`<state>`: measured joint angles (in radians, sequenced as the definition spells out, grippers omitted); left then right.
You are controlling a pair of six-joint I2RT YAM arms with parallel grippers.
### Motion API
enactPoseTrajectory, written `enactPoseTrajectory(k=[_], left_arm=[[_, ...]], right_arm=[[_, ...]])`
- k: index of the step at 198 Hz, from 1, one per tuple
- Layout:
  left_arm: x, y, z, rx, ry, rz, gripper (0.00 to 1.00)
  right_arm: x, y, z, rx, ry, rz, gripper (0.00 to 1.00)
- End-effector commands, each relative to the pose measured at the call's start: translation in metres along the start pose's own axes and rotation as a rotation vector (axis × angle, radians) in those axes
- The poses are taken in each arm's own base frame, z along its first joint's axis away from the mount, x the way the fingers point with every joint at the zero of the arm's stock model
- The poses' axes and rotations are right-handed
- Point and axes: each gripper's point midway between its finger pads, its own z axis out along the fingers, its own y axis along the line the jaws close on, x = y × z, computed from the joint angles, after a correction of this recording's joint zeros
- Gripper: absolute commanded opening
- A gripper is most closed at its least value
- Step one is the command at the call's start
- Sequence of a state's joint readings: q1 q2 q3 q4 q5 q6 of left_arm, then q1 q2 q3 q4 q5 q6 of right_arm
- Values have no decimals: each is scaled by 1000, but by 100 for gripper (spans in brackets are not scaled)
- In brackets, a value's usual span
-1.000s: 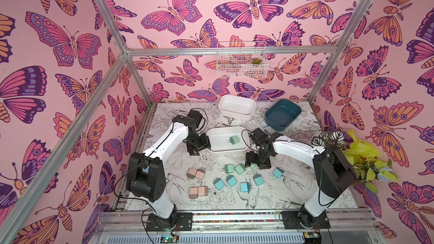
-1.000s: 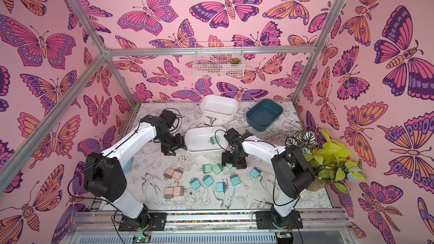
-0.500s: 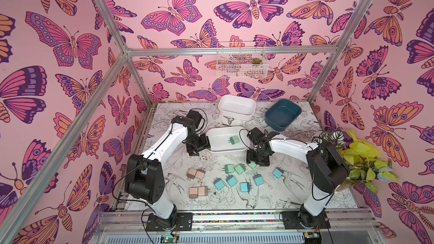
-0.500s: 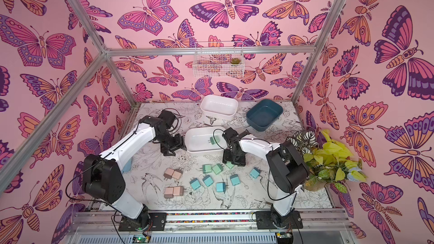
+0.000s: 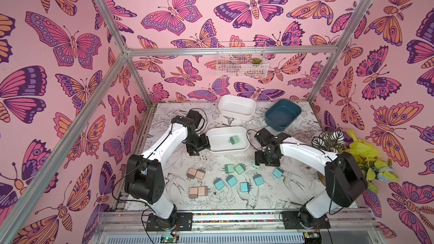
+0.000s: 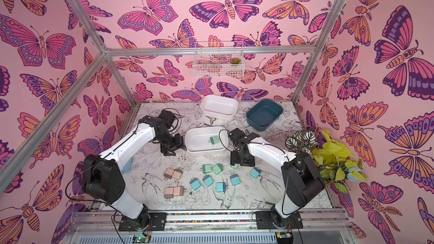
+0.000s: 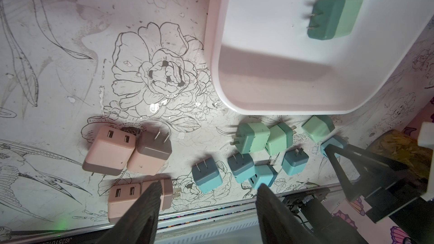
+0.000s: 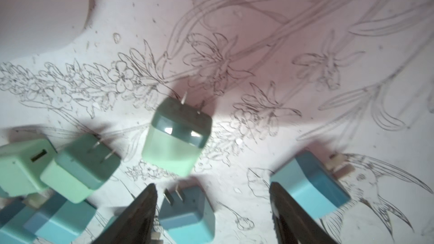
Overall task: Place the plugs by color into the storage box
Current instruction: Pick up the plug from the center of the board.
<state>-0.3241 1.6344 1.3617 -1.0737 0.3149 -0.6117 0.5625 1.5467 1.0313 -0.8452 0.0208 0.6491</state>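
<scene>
Left gripper (image 5: 198,147): we see it at the left end of the near white box (image 5: 226,150), close to the rim; in the wrist view its fingers (image 7: 150,198) stand apart with nothing between them
Right gripper (image 5: 267,159): we find it low over the table (image 5: 281,195), to the right of that box; its fingers (image 8: 141,212) are spread and we see no plug clamped
Green plug in the box (image 5: 233,140): it lies alone on the floor of the near white box, prongs pointing toward the left gripper's end
Green plugs on the table (image 5: 229,168): we count three just in front of the box; two touch each other, and the third (image 8: 178,137) lies right ahead of the right gripper's fingertips
Blue plugs (image 5: 245,187): we count five in a loose row, closer to the front edge than the green ones
Pink plugs (image 5: 196,173): four, in two touching pairs, left of the blue ones
Back of the table: a second white box (image 5: 236,113) and a dark blue box (image 5: 277,125) stand side by side
</scene>
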Motion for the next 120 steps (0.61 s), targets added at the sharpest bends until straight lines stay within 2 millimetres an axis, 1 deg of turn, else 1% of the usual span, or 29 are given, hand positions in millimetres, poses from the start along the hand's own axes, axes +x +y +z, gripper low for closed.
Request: enactPoseTrajectory(k=[1,16,30,42,56,80,84,103,120], left_arm=[[3,-1,-2,-3,7,-7,67],[3,0,-2,-4,9,-9,66],[4,-1,-1,-4,11,-12,66],[4,-1,0,-5,13,-12,66],[5,0,0,-6,15,-15,67],[9,0,1,-4,23,-23,66],[9,0,1,-3,23,-23,66],[12,1,-1,-2,18,-24,66],[14,4,-2,-6,12,-25,66]], right_arm=[[8,-18,-11,31,-6,7,80],[6,-6,-14,-34,-9,40,83],[4,2,-12,-62,4,92,84],[2,5,-11,-60,14,173,83],[-6,9,-12,-41,-14,274,83],[-20,14,-15,-6,-81,343,86],[-21,15,-6,13,-67,345,86],[-28,20,1,21,-68,339,86],[-29,25,12,26,-45,323,86]])
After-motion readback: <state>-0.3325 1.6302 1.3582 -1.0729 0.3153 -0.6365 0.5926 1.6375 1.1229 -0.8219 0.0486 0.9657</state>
